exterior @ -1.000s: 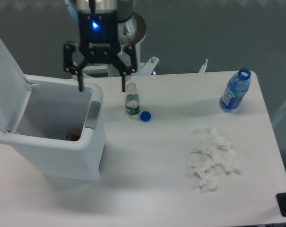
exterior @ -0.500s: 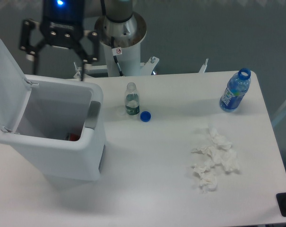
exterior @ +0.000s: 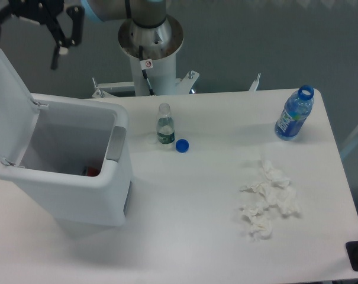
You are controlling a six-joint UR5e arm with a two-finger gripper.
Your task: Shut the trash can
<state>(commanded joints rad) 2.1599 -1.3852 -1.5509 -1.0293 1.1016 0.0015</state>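
While the trash can [exterior: 66,177] sits unmoved at the left side of the tabletop [exterior: 196,236], its lid [exterior: 10,106] stands raised on the left-hand hinge, leaning outward, so the bin is open and the task is not yet done. The arm has shifted: a second ago the end effector [exterior: 25,41] hung over the bin's far rim near the small clear bottle [exterior: 165,125]; it now sits higher and further to the picture's left, at the top corner, above the upper edge of the lid and not touching it. Its fingers [exterior: 57,50] are spread apart and hold nothing. This placement suggests an approach to the lid's outer face for a push toward closure. The blue bottle [exterior: 294,113], crumpled tissues [exterior: 267,204] and blue cap [exterior: 181,145] are undisturbed.
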